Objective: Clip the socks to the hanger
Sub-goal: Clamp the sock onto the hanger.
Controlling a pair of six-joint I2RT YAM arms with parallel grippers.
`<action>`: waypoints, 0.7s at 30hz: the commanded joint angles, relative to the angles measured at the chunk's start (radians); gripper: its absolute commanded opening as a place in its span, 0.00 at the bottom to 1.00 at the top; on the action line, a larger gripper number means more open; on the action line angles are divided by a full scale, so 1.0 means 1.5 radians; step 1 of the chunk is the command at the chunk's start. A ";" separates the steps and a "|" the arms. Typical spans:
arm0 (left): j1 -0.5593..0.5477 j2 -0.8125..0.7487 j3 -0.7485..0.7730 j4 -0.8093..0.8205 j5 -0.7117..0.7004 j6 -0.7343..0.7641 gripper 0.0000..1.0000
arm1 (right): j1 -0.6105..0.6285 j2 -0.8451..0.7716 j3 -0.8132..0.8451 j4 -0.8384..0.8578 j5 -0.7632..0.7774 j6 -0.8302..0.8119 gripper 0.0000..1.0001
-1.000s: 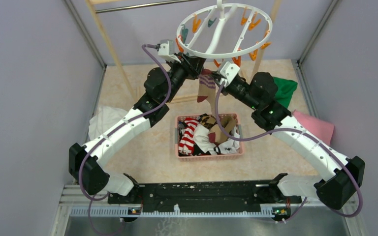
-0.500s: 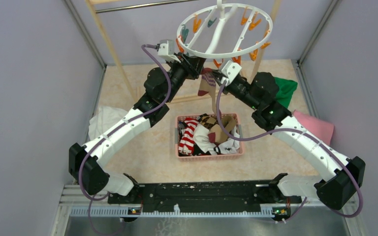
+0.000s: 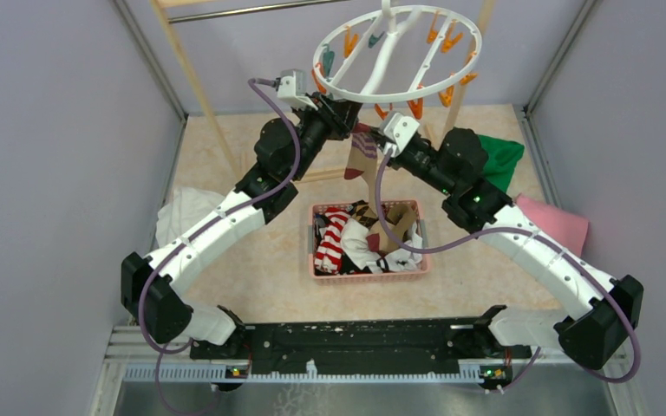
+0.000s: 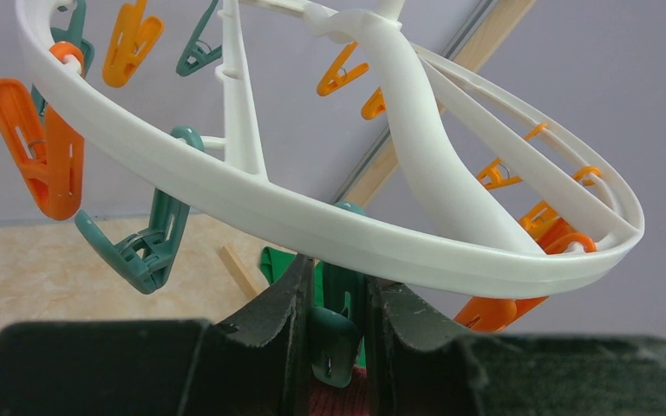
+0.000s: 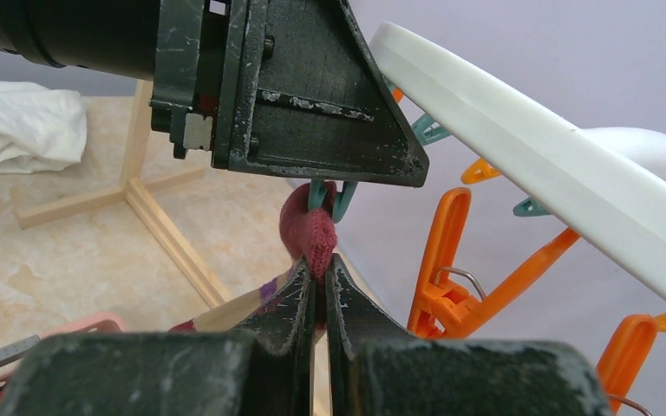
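Note:
The white ring hanger [image 3: 384, 48] hangs at the back with orange and teal pegs. My left gripper [image 3: 347, 113] reaches up under its rim [image 4: 269, 208] and is shut on a teal peg [image 4: 334, 338], squeezing its handles. My right gripper [image 5: 319, 264] is shut on the maroon end of a tan and maroon striped sock [image 5: 310, 230] and holds it up at that peg's tips [image 5: 329, 198]. The rest of this sock [image 3: 362, 156] dangles between the two wrists. More socks, one of them red-and-white striped [image 3: 334, 238], lie in the basket.
A pink basket [image 3: 368, 276] sits mid-table. A white cloth [image 3: 186, 212] lies at left, with a green cloth [image 3: 503, 156] and a pink cloth [image 3: 559, 221] at right. The wooden rack frame [image 3: 195, 78] stands behind, its foot bar [image 5: 169, 230] on the floor below the grippers.
My right gripper has edged slightly left toward the left gripper with the sock. The hanger ring has shifted a little. The left arm holds still.

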 commanded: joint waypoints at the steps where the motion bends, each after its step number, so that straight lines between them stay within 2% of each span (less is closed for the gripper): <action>1: 0.000 -0.020 0.027 -0.001 -0.026 -0.020 0.04 | 0.011 -0.008 0.012 0.040 -0.005 -0.012 0.00; 13: 0.000 -0.028 0.030 -0.010 -0.031 -0.032 0.03 | 0.013 0.007 0.016 -0.015 0.027 -0.006 0.00; 21: 0.000 -0.026 0.034 -0.021 -0.034 -0.039 0.03 | 0.012 0.010 0.013 0.002 0.034 -0.019 0.00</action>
